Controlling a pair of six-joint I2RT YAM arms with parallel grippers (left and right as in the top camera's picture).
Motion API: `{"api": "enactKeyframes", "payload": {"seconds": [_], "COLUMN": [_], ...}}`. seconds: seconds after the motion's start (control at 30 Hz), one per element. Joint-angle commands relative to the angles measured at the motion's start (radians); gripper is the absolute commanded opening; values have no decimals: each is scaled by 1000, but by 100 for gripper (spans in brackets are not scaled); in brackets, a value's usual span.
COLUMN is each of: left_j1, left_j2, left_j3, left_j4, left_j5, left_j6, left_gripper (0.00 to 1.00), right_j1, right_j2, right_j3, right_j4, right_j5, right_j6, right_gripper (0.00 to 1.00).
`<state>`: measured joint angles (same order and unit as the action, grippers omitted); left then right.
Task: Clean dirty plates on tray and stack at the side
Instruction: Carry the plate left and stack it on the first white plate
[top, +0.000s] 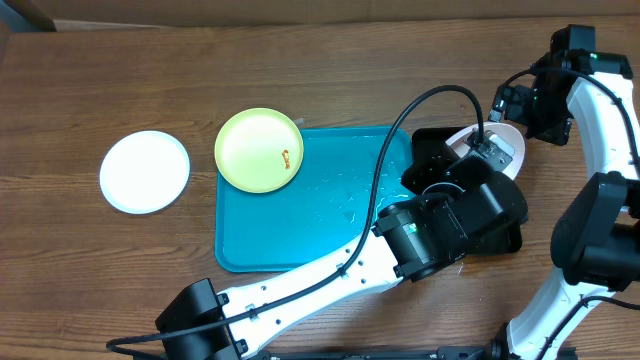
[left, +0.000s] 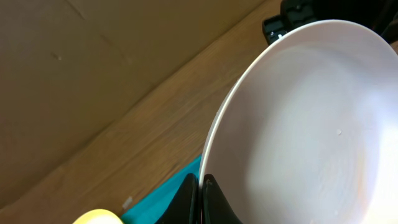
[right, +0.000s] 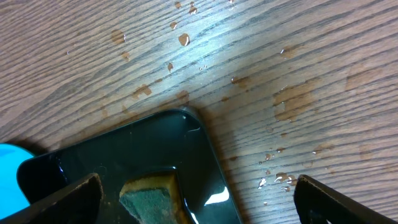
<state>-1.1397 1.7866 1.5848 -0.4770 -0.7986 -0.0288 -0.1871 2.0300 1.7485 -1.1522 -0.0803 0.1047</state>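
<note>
A white plate (top: 145, 171) at nine o'clock is judged done; a second white plate (left: 311, 124) is being clamped by the left claw (left: 200, 193); the yellow-green plate (top: 255, 148) is waiting; the right claw (right: 199, 199) is being held apart.

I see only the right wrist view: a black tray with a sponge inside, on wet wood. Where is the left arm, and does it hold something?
Observer: The left end effector is shut on the rim of a white plate. In the overhead view, this plate overlaps the black tray.
Operator: Is any plate on the cyan tray?
Observer: One. A yellow-green plate with an orange smear overlaps the upper-left corner of the cyan tray in the overhead view.
</note>
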Motion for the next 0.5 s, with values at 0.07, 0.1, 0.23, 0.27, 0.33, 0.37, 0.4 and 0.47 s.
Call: {"api": "enactKeyframes", "payload": {"seconds": [0.07, 0.1, 0.23, 0.27, 0.33, 0.37, 0.4, 0.47], "left_j1": [-35, -40, -53, -55, -59, -60, -60, -58], "left_j2": [9, 9, 9, 9, 9, 9, 9, 9], "left_j3": [22, 22, 22, 22, 22, 22, 22, 22], "left_j4": [21, 32, 73, 81, 106, 123, 140, 159], "left_j5": [-132, -159, -185, -187, -223, -253, -278, -285], "left_j6": [46, 52, 64, 68, 98, 111, 118, 130], "left_gripper": [4, 4, 4, 4, 4, 4, 4, 4], "right_j1": [3, 3, 3, 3, 3, 3, 3, 3], "right_j2": [-31, -31, -31, -31, -31, -31, -31, -31], "right_j3": [18, 18, 18, 18, 18, 18, 18, 18], "right_j4": [3, 3, 3, 3, 3, 3, 3, 3], "right_j5": [1, 1, 1, 1, 1, 1, 1, 1], "right_j6": [2, 2, 2, 2, 2, 2, 2, 2], "right_gripper": [100, 100, 100, 100, 100, 100, 100, 100]}}
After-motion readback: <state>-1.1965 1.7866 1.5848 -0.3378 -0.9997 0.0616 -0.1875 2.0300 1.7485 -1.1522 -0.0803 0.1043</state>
